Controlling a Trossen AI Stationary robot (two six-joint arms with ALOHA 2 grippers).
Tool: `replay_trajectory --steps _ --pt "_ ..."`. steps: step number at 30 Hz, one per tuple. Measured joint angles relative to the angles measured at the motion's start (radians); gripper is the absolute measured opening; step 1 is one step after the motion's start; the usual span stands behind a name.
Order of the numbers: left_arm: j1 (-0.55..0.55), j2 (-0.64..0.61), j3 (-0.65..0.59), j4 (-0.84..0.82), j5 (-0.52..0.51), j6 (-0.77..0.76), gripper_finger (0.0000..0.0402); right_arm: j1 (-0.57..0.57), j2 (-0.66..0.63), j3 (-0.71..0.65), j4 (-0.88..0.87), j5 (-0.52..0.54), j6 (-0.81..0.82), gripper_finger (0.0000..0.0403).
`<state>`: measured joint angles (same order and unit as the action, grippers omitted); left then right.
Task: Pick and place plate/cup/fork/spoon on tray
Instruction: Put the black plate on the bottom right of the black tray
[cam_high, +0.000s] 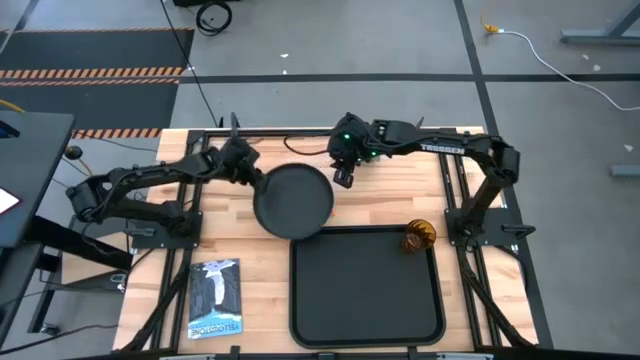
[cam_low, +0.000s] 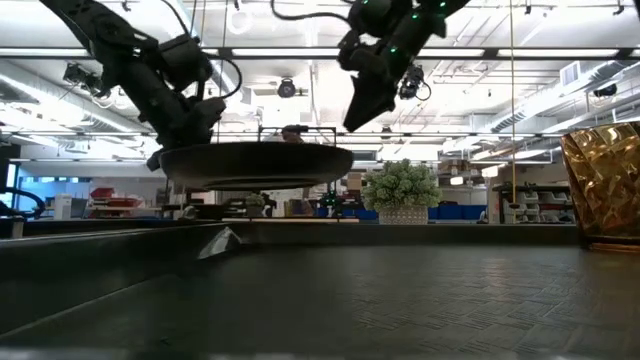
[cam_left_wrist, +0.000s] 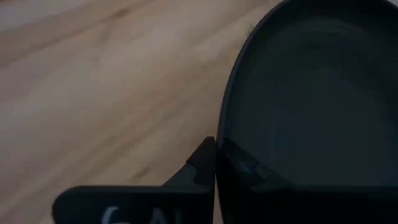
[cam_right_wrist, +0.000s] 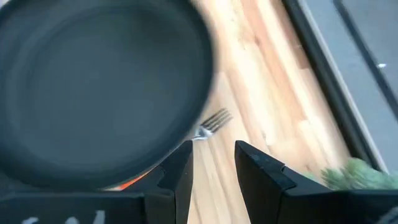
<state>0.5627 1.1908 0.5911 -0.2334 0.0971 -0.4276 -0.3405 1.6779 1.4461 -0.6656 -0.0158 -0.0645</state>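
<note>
The left gripper (cam_high: 252, 172) is pinching the round black plate (cam_high: 293, 200) by its rim and holding it lifted over the wooden table (cam_high: 230, 225), just short of the tray (cam_high: 366, 288); it should keep the plate level and clear the tray's rim before letting go. The right gripper (cam_high: 342, 177) is hovering with fingers apart beyond the plate, above the fork (cam_right_wrist: 211, 121), while the amber cup (cam_high: 419, 236) is sitting on the tray's corner. Farther off, a potted plant (cam_low: 401, 190) and shelving are standing under ceiling lights.

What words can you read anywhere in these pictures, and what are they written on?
"TROSSEN" on the right arm, white letters, high view.
"YELLOWSTONE", as far as I can tell, right way up and small, on the booklet lying on the table.
White marks on the left gripper, in its wrist view: cut off, unreadable.
Signs in the room behind: too small.
</note>
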Motion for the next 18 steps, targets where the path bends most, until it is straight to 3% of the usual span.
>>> replay_trajectory --steps 10,18 --pt "-0.235 0.008 0.006 0.053 -0.121 -0.149 0.0015 0.003 -0.191 -0.211 0.096 0.028 0.09 0.0125" --pt "-0.386 0.121 0.115 0.015 -0.215 -0.202 0.0015 0.051 -0.322 -0.316 0.12 0.119 0.151 0.0125"
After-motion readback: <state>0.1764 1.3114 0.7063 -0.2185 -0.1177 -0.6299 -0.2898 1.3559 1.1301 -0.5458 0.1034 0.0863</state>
